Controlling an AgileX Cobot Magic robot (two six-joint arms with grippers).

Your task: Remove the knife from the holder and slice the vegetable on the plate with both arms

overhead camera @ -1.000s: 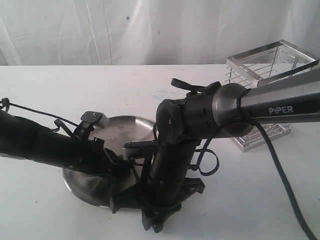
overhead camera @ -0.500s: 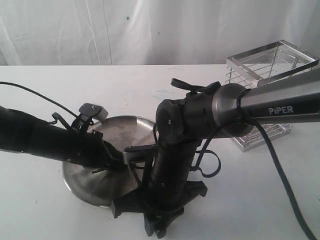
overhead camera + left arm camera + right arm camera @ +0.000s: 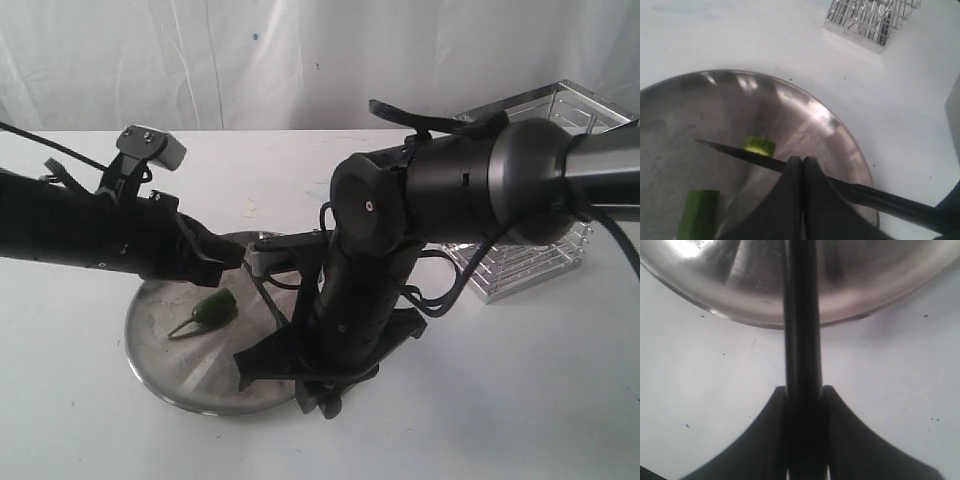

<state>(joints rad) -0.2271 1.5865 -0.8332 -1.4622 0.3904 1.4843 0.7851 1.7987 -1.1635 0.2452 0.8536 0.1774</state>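
- plate (image 3: pixel 165 375): round stainless-steel, sits on the white desk (image 3: pixel 500 400), near the front edge in the exterior view, beneath both arms.
- vegetable (image 3: pixel 208 311): dark green stemmed piece lies on the plate's left half in the exterior view; the left wrist view shows a cut piece with a pale green face and a second green piece, both on the plate, apart from each other.
- knife (image 3: pixel 805 175): slim, all dark; its point hangs over the plate close to the cut piece; whether the blade touches anything cannot be told.
- right claw (image 3: pixel 803 405): clenched on the knife's round handle, held over the plate rim and desk.
- left claw (image 3: pixel 803 165): fingers pressed together with nothing between them, above the plate, in front of the blade.
- holder (image 3: pixel 530 200): chrome wire basket, standing on the desk well apart from the plate, partly hidden by the right arm (image 3: pixel 480 185).
- left arm (image 3: pixel 80 235): reaches in from the left, over the plate's far rim.
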